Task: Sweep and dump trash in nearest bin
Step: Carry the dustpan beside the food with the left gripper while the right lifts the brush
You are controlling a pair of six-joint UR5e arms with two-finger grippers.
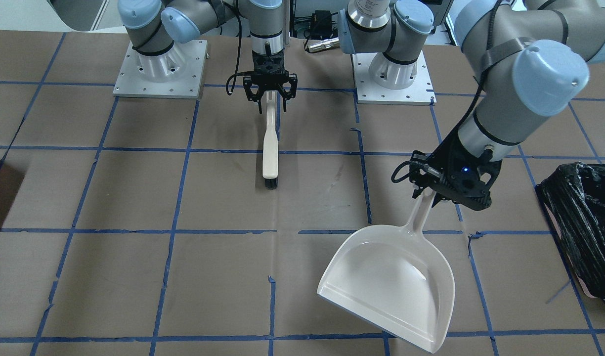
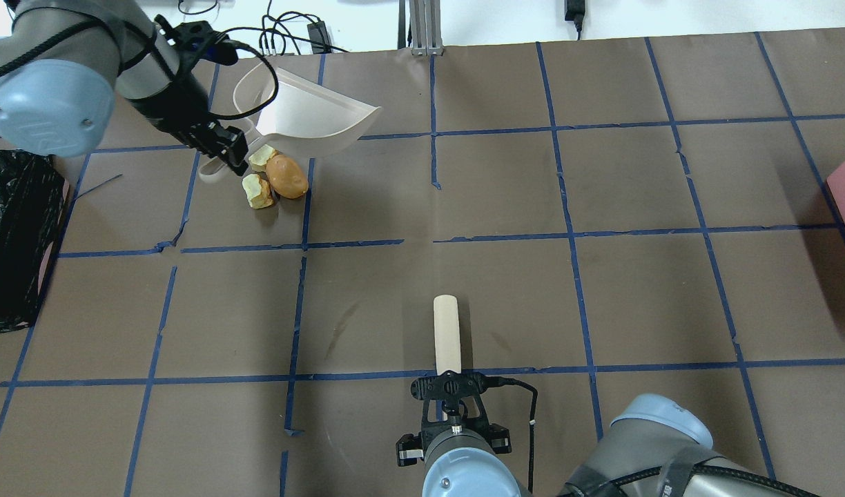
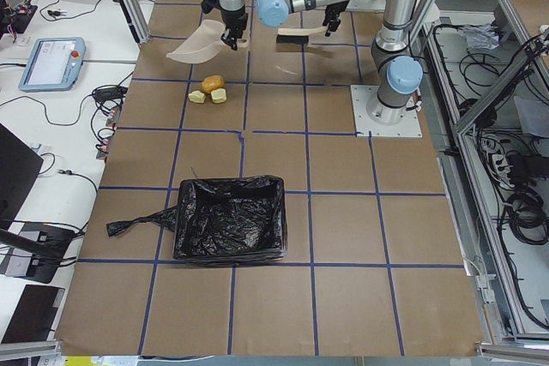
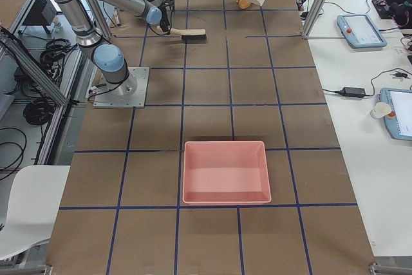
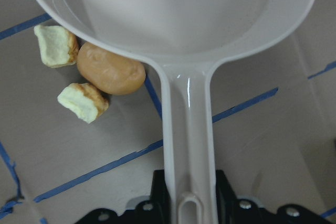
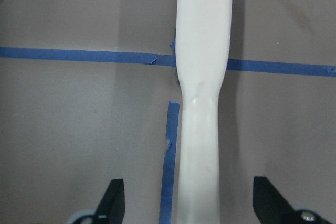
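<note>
- While the left gripper (image 1: pixel 443 190) is clamped on the handle of the dustpan (image 1: pixel 391 282), the pan hangs tilted off the table with its mouth turned away from the trash (image 2: pixel 277 176). The three scraps lie bunched under its rear wall, at about 10 o'clock of the handle in the left wrist view.
- Lowering the pan where it is would likely press on the tan lump (image 5: pixel 111 69) or knock the pale chunks aside, since the lip faces the wrong way.
- The right gripper (image 1: pixel 272 96) is spread wide — its fingers (image 6: pixel 113 205) stand either side of the brush (image 2: pixel 447 335) handle without touching it. Lifting before they close would leave the brush behind.
- The brush lies well apart from the scraps, at 5 o'clock of them in the overhead view. A long sweep could send the rounded lump rolling.
- The bin (image 3: pixel 230 220) sits at 8 o'clock of the trash, and a tilted carry could spill.
- The front-facing view hides the trash behind the pan, while the overhead and left wrist views show it. The right wrist view shows the gap at the handle.
</note>
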